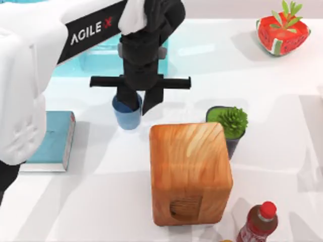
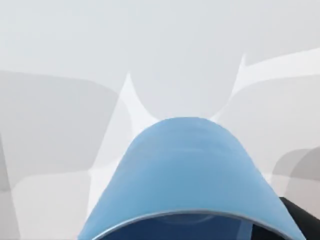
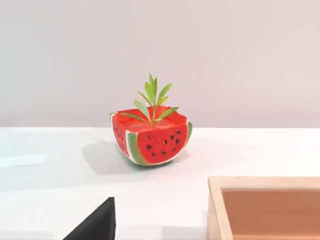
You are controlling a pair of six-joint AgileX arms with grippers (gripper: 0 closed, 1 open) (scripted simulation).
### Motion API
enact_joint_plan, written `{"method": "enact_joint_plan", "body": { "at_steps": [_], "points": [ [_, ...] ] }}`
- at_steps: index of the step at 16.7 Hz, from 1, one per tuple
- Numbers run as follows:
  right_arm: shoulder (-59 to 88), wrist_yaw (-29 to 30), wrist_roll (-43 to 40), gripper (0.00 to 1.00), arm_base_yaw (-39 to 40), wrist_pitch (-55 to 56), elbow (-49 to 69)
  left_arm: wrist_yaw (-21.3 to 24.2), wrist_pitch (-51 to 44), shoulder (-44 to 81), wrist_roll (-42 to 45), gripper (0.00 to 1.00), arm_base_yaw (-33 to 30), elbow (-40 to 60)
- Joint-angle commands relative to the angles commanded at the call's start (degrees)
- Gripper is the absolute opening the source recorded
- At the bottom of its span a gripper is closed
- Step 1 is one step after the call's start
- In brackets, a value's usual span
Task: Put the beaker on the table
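The left gripper (image 1: 140,103) reaches down over the blue beaker (image 1: 126,117), which sits toward the tabletop's (image 1: 101,191) far-left area, between the teal book (image 1: 53,141) and the wooden block (image 1: 189,174). One finger goes inside the rim and the other outside, closed on the wall, likely so the vessel stays level as it is set down. The beaker stands upright, mouth up, long axis vertical. Whether its base touches the white surface cannot be told. The right arm is parked near the watermelon planter (image 3: 151,137).
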Motion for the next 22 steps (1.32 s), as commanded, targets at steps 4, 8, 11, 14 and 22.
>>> {"method": "enact_joint_plan", "body": {
  "at_steps": [4,8,11,14,22],
  "points": [
    [0.0,0.0,0.0,1.0,0.0,0.0,0.0,0.0,0.0,0.0,0.0,0.08,0.0,0.0],
    [0.0,0.0,0.0,1.0,0.0,0.0,0.0,0.0,0.0,0.0,0.0,0.38,0.0,0.0],
    [0.0,0.0,0.0,1.0,0.0,0.0,0.0,0.0,0.0,0.0,0.0,0.6,0.0,0.0],
    [0.0,0.0,0.0,1.0,0.0,0.0,0.0,0.0,0.0,0.0,0.0,0.83,0.0,0.0],
    [0.0,0.0,0.0,1.0,0.0,0.0,0.0,0.0,0.0,0.0,0.0,1.0,0.0,0.0]
  ]
}}
